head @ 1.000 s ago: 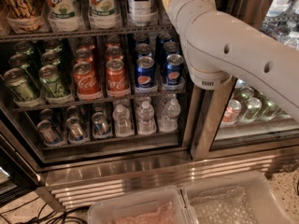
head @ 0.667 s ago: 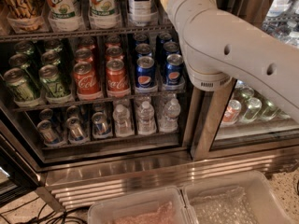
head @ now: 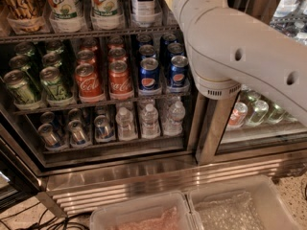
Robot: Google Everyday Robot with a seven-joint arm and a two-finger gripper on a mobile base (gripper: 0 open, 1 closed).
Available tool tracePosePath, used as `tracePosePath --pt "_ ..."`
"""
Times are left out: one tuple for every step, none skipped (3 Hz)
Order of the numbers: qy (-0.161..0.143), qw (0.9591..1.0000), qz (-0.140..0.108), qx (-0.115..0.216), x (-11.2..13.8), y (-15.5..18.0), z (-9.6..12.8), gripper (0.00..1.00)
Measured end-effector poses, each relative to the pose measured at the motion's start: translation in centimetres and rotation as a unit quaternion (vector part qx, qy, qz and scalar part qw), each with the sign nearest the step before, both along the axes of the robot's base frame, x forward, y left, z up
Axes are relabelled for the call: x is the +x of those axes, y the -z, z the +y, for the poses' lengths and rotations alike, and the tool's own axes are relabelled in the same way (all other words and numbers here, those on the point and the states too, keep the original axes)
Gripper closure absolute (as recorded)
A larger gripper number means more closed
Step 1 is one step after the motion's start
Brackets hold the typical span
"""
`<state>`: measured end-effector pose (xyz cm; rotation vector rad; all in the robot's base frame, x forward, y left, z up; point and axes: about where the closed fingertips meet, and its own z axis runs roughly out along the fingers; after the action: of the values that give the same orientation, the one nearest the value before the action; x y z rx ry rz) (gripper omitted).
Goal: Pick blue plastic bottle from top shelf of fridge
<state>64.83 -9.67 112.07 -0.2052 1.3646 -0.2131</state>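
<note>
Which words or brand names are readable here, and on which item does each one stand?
"TEA": blue plastic bottle, top shelf.
"UP": two green-and-white bottles.
"Coca-Cola": red cans.
"Pepsi": blue cans.
Green cans: print too blurred to read.
The gripper is out of view, past the arm's top end.

Off-white arm [head: 249,56], round joint [head: 211,78] w/ vent slots [head: 219,92], dark holes [head: 238,55]; pincer off-frame above.

Colours we see in the fridge [head: 120,169]
Red cans [head: 120,78], blue cans [head: 149,73], green cans [head: 55,83]; navy-and-white bottle [head: 144,4] label; white arm [head: 240,47]; gripper out of sight above.
</note>
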Motion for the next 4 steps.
tracePosePath --pt "-0.008 1.0 0.005 0.0 -0.6 -1.1 0.3 1.0" --pt "-0.015 0.9999 0.005 0.001 -0.9 -2.0 0.5 1.0" --pt "-0.02 0.9997 0.012 0.002 -1.4 -2.1 0.6 1.0" --pt "-0.02 0.9994 0.028 0.004 -2.3 -1.3 0.5 1.0"
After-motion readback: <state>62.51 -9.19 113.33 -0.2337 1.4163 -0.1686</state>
